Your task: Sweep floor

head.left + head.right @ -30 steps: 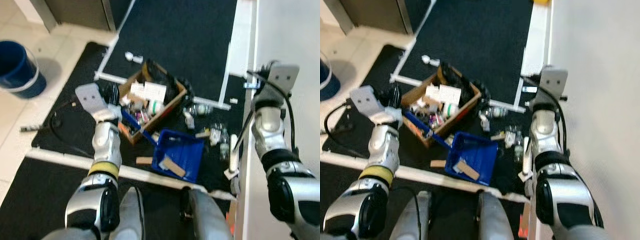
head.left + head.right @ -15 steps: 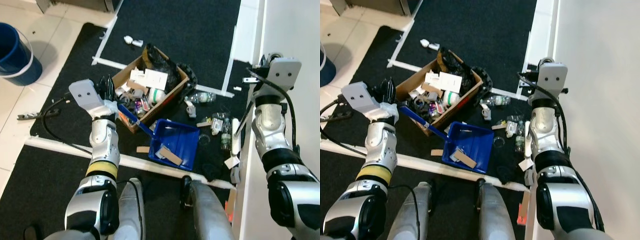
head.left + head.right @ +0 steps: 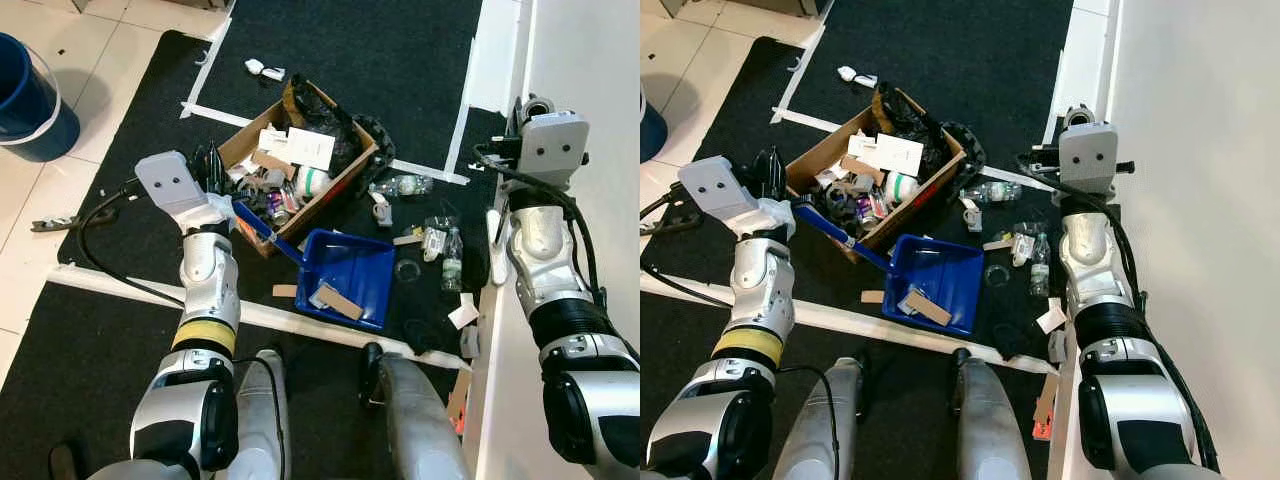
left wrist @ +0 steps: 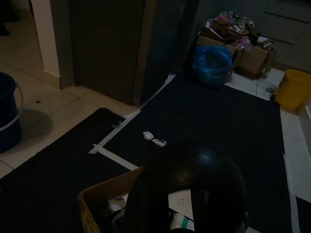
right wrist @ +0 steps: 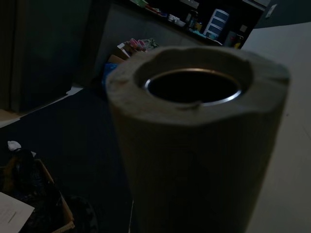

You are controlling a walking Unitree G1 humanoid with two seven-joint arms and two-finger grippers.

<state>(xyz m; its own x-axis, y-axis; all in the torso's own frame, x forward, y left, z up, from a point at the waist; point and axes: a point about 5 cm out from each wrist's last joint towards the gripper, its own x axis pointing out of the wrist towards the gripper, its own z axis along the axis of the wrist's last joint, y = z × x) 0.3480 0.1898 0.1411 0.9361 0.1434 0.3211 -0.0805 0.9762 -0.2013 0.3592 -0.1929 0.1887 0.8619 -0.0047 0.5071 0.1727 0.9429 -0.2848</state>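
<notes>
1. Blue plastic, the dustpan (image 3: 345, 290) lies on the black mat (image 3: 380, 50) in front of the robot's legs, with a few pieces of cardboard scrap (image 3: 334, 300) on its tray.
2. Its long blue handle (image 3: 262, 233) slants up towards the left gripper (image 3: 213, 165), whose black fingers stand beside the handle's upper end; whether they are spread or pinching the handle cannot be told.
3. Just behind the dustpan sits an open cardboard box (image 3: 296, 165) crammed with rubbish: paper sheets, small bottles and a black bag at its far side.
4. Loose litter lies on the mat to the right of the box and dustpan, including a clear plastic bottle (image 3: 402, 186), another small bottle (image 3: 451, 272) and scraps of paper.
5. White tape strips (image 3: 280, 323) cross the mat, one running under the near edge of the dustpan.
6. Right arm is raised along the white wall (image 3: 590, 60); the right wrist view looks onto the end of a pale hollow tube (image 5: 194, 141) close to the lens, and the right gripper's finger state cannot be told.
7. Dark blue bucket (image 3: 28, 100) stands on the pale tiles at the far left, well apart from the box.
8. Black cable (image 3: 105, 240) loops on the mat near the left arm.
</notes>
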